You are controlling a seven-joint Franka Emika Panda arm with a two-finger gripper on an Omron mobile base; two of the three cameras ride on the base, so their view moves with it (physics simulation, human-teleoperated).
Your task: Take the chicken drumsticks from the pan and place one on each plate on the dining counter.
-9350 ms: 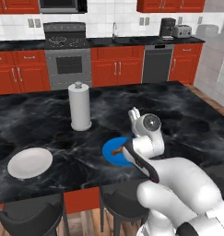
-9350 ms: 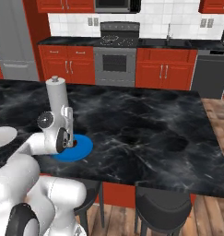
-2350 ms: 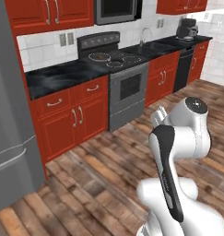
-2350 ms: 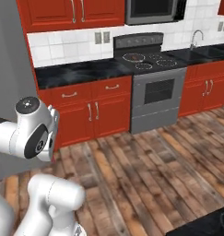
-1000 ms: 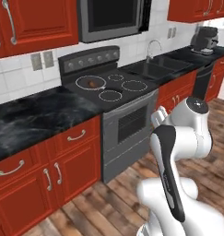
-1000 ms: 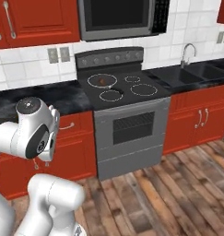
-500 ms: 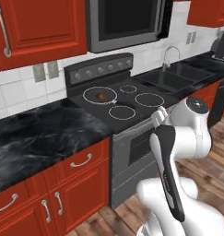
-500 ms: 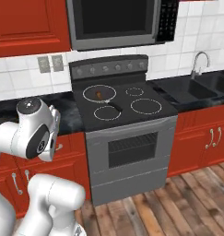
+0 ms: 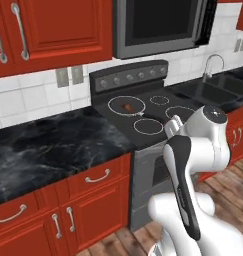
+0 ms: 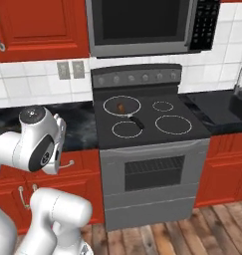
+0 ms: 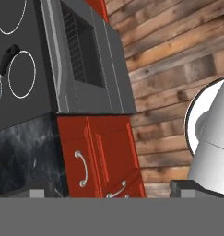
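While jaws stood wide apart, holding nothing, gripper (image 11: 109, 193) hung over cabinet (image 11: 102, 156) beside oven (image 11: 88, 55). Pan (image 10: 122, 106) sat on stove's (image 10: 147, 122) back left burner, handle toward front; one drumstick (image 10: 121, 107) inside (second not discernible).

Pan (image 10: 122, 105) (back-left burner) holds 1 orange-brown drumstick (image 10: 121, 107).

The white jointed arm (image 9: 193, 165) stands folded upright, elbow high and forearm turned downward; its two-finger dark-tipped pincer (image 11: 109, 192) points downward, jaws spread wide, holding nothing.
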